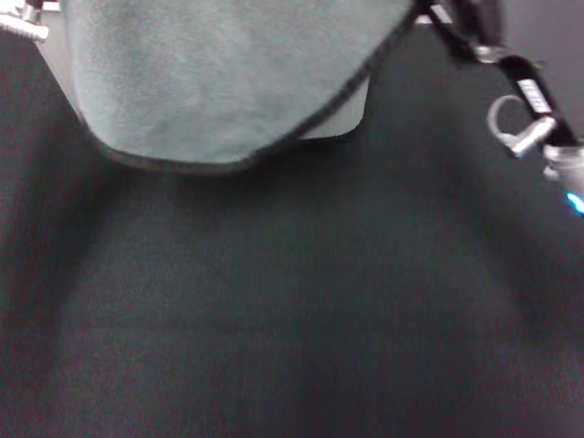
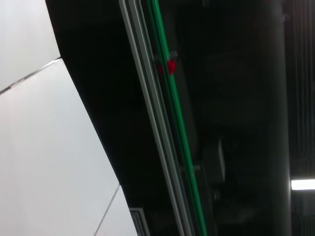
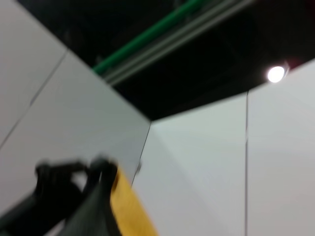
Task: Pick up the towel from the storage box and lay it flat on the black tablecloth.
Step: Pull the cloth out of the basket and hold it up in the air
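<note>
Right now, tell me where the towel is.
In the head view the towel hangs at top centre, grey-teal face showing, draped in front of the storage box and above the black tablecloth.

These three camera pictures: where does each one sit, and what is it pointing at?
Head view: on the head, looking down at the towel hanging over the black tablecloth; right arm at upper right.
Left wrist view: aimed upward at walls and a green rail; no arm.
Right wrist view: aimed upward too; towel's yellow face.
Shared: the towel.
</note>
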{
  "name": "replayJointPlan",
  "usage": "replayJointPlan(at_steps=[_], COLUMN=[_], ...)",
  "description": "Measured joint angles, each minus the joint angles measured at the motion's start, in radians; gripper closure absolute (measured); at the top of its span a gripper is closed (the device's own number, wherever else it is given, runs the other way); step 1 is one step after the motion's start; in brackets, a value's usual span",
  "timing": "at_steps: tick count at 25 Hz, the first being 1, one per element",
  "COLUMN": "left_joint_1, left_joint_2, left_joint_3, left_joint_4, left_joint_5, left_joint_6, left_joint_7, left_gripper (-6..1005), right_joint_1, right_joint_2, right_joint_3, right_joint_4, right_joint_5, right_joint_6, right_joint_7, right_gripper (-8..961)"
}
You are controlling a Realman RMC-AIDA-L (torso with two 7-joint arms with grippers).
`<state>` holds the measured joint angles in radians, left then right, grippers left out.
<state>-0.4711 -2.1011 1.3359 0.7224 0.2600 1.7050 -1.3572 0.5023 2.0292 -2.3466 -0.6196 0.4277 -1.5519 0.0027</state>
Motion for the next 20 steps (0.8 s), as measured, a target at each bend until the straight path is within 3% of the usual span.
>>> replayJointPlan(at_steps=[6, 20], left_joint_1=[-0.019, -0.015], left_joint_2=[0.000, 0.001], left_joint_3=[0.020, 0.012], left_joint_4=[-0.002, -0.011], left_joint_5=[-0.019, -0.021], left_joint_6=[0.000, -0.002], left_joint_7=[0.004, 0.018], left_gripper=[970, 969], right_joint_1=[0.079, -0.059], right_joint_2=[0.000, 0.000], right_joint_3=[-0.089, -0.094], right_joint_4=[-0.001, -0.024], right_joint_5=[-0.010, -0.071], right_joint_6=[0.056, -0.135], right_joint_7=[-0.006, -0.021], right_gripper=[252, 254])
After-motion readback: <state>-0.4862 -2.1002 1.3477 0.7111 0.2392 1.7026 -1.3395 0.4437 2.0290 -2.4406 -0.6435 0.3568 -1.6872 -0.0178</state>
